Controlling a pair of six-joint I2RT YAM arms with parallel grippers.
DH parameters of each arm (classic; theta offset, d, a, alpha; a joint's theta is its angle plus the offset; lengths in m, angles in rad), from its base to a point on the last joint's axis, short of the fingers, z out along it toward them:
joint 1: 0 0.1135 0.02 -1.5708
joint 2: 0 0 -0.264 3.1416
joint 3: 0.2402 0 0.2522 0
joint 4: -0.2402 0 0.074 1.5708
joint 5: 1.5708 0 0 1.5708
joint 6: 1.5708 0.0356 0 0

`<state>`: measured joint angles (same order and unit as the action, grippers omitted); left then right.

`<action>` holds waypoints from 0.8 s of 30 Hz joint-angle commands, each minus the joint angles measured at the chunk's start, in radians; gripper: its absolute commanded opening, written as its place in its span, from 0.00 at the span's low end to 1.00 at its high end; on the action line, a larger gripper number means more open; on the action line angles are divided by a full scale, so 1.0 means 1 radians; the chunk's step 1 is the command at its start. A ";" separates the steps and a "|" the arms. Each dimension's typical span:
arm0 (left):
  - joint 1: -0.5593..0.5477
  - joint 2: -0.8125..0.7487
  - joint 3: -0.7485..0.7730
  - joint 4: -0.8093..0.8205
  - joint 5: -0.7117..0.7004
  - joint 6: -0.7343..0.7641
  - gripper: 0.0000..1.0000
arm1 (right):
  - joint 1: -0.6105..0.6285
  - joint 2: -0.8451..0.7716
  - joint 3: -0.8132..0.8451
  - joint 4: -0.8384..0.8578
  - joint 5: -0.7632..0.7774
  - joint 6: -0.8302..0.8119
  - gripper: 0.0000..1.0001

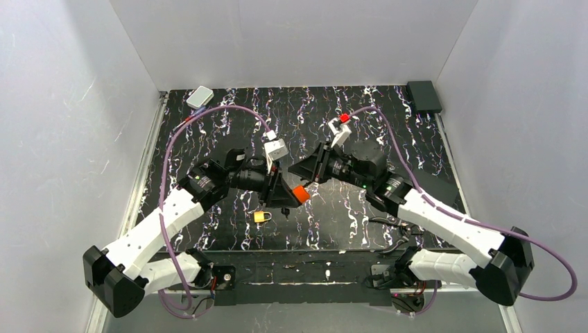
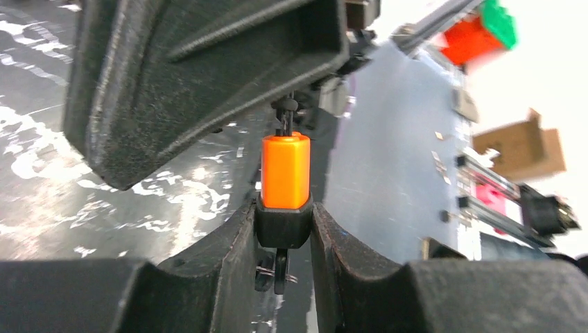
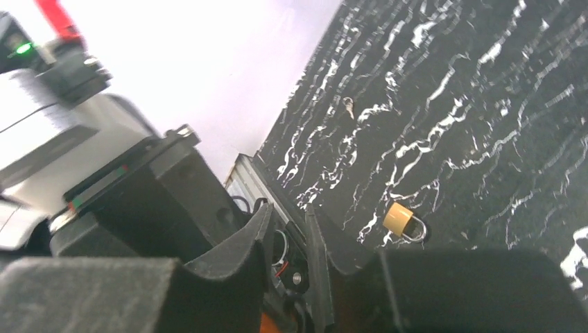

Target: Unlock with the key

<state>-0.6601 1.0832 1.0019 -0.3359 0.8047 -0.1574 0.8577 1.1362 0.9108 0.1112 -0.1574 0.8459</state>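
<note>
The orange padlock [image 2: 284, 170] has a black base, and my left gripper [image 2: 283, 215] is shut on that base and holds it above the table. The dark key [image 2: 281, 267] sticks out under the base, with a ring and a second dark key beside it. In the top view the padlock [image 1: 299, 194] is between both grippers and the key [image 1: 286, 208] hangs below it. My right gripper [image 1: 307, 177] meets the padlock from the other side. Its fingers [image 3: 267, 239] stand close together round the shackle end. The shackle [image 2: 286, 114] runs up behind a right finger [image 2: 208, 83].
A small yellow padlock [image 1: 261, 216] lies on the black marbled table just in front of the grippers; it also shows in the right wrist view [image 3: 402, 222]. A tiny pale key-like thing [image 3: 349, 105] lies farther off. A white box [image 1: 200, 96] and a black box [image 1: 424, 95] sit at the back corners.
</note>
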 commanded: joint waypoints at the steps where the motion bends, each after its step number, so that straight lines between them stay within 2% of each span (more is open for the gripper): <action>1: -0.004 -0.051 -0.022 0.201 0.302 -0.113 0.00 | 0.001 -0.087 -0.049 0.179 -0.105 -0.125 0.31; 4: -0.003 -0.041 -0.026 0.235 0.322 -0.141 0.00 | 0.001 -0.104 -0.065 0.222 -0.180 -0.131 0.31; 6: -0.002 -0.033 -0.022 0.209 0.295 -0.123 0.00 | 0.001 -0.107 -0.062 0.223 -0.196 -0.128 0.35; 10: -0.001 -0.015 0.001 0.128 0.210 -0.068 0.00 | 0.001 -0.128 -0.016 0.087 -0.064 -0.110 0.78; 11: -0.001 -0.010 0.005 0.113 0.194 -0.057 0.00 | 0.001 -0.136 -0.001 0.059 -0.041 -0.109 0.87; 13: -0.001 -0.005 0.010 0.093 0.166 -0.044 0.00 | 0.001 -0.156 0.028 0.001 0.025 -0.089 0.97; 18: 0.002 0.000 0.019 0.040 0.036 -0.012 0.00 | 0.001 -0.180 0.186 -0.436 0.427 -0.028 0.98; 20: 0.002 0.006 0.026 0.015 -0.021 0.001 0.00 | 0.001 -0.193 0.219 -0.541 0.497 0.004 0.98; 24: 0.005 0.021 0.036 -0.009 -0.092 0.010 0.00 | 0.001 -0.241 0.199 -0.597 0.523 0.061 0.93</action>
<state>-0.6621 1.0996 0.9829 -0.3218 0.8021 -0.1818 0.8577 0.9401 1.0878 -0.3096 0.2161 0.8326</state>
